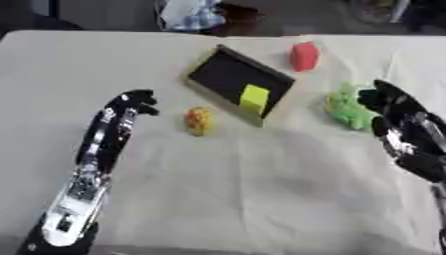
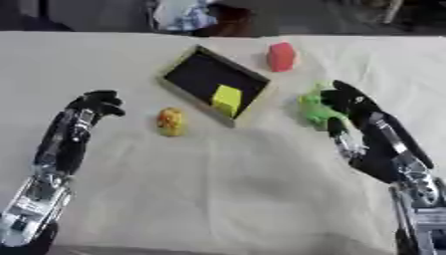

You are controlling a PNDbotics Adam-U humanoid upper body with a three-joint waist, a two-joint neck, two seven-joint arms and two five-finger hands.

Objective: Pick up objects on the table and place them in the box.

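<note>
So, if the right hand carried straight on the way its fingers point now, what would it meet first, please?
Most likely nothing on the table: the right hand points about level, held higher than the green object.

Five things on the desk (image 1: 261, 199)

One box (image 1: 228, 74), one yellow block (image 1: 254, 98) inside it, one red piece (image 1: 304, 56), one green piece (image 1: 347, 106), one yellow-and-red piece (image 1: 198, 120).
</note>
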